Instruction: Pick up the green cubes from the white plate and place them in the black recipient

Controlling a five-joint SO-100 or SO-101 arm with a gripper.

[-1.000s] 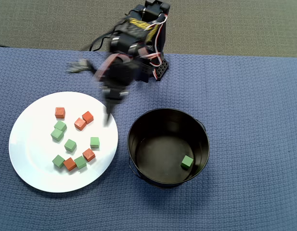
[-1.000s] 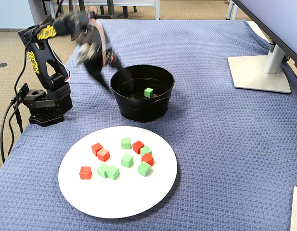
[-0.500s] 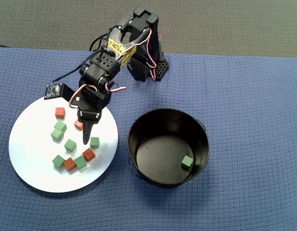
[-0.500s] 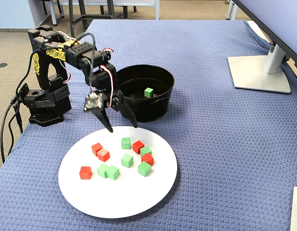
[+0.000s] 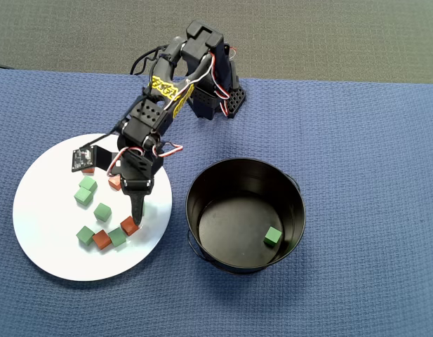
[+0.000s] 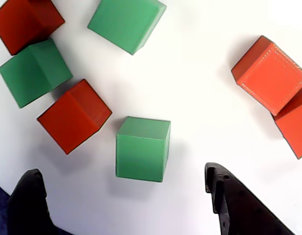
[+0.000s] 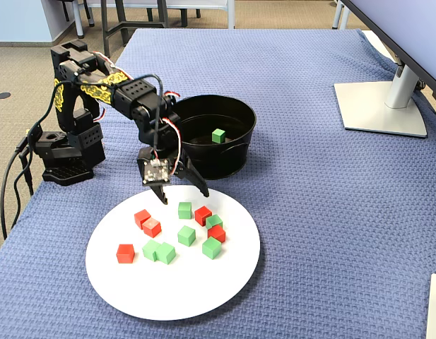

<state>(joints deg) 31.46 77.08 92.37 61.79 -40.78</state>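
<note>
The white plate (image 5: 55,246) (image 7: 175,289) carries several green cubes mixed with red-orange ones. My gripper (image 5: 137,210) (image 7: 184,196) (image 6: 122,176) hangs low over the plate's right side in the overhead view, open. One green cube (image 6: 142,148) (image 7: 184,210) lies just ahead of the gap between the two black fingertips, touching neither. Other green cubes (image 5: 102,211) (image 7: 186,235) sit further in on the plate. The black recipient (image 5: 195,189) (image 7: 203,162) stands beside the plate with one green cube (image 5: 273,236) (image 7: 218,135) on its bottom.
Red-orange cubes (image 5: 128,225) (image 7: 202,215) (image 6: 74,115) lie close to the green one by the fingers. The arm's base (image 7: 62,159) stands at the table's edge on blue cloth. A monitor stand (image 7: 380,106) is at the far right in the fixed view.
The arm shifted slightly sideways and came down over the plate. Its open fingers now sit either side of a green cube near the plate's pot-side edge.
</note>
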